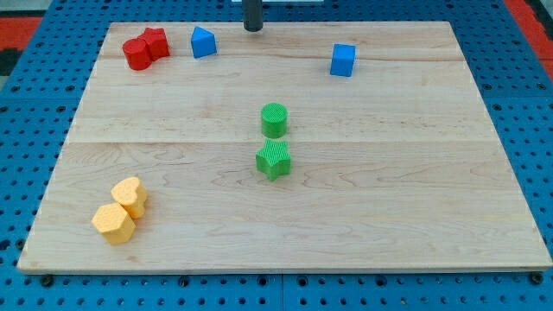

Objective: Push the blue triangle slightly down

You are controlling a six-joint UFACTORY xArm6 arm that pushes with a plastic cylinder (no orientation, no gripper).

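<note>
Blue triangle [203, 41] sat at the far left of the wooden board [389, 199], just right of two touching red blocks [144, 48]. My tip [252, 28] was a bit to its right, right at the far edge, not touching it or anything else. Blue cube [343, 60] was well off right; green cylinder [274, 119] and green star [274, 160] sat mid-board, and two yellow blocks [121, 211] were near left.

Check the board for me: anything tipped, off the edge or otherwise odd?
Nothing stands out. All blocks sit flat on the wooden board. The blue triangle is near the top edge, with my tip apart from it on its right.
</note>
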